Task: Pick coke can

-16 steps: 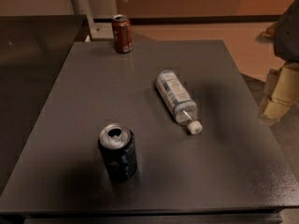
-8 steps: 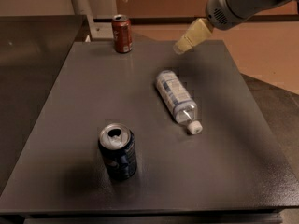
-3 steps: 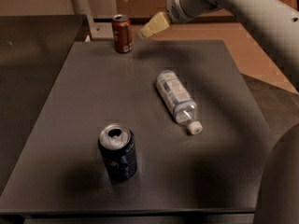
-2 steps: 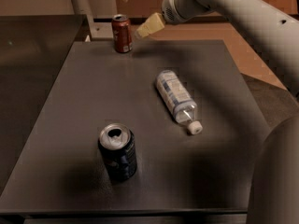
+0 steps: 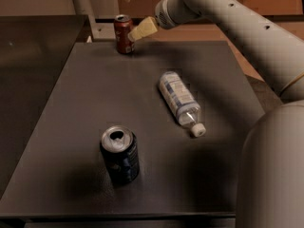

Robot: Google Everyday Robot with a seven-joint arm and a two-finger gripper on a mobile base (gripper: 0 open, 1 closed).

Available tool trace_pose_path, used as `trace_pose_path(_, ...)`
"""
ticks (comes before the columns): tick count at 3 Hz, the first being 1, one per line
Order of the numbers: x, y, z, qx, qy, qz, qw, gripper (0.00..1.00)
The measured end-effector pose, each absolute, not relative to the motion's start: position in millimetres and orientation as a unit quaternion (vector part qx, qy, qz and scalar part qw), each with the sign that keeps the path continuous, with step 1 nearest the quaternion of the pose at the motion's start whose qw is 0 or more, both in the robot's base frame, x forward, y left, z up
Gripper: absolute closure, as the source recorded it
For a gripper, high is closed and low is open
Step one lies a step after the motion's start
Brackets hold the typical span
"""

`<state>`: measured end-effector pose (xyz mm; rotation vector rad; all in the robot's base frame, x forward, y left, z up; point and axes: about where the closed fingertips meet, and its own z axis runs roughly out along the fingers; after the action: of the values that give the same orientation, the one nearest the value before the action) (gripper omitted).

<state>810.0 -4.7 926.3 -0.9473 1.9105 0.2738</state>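
Observation:
The coke can (image 5: pixel 123 33), red with a silver top, stands upright at the far edge of the dark table (image 5: pixel 85 103). My gripper (image 5: pixel 141 30) reaches in from the right on the white arm. Its pale tip is right beside the can's right side, at about the can's upper half. I cannot tell if it touches the can.
A dark blue can (image 5: pixel 119 154) with an open silver top stands near the front of the table. A clear plastic bottle (image 5: pixel 179 101) lies on its side in the middle right. White posts (image 5: pixel 83 4) rise behind the table's far edge. My arm (image 5: pixel 247 27) spans the right side.
The arm has swung in from the right and moved left across the far edge. The gripper tip has closed in on the coke can. The cans and bottle have not moved.

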Motion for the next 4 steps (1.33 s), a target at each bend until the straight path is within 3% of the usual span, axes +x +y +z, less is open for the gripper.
trace_pose_path(4,819,52,901,-0.39,0.772,0.19,0.466,0.0)
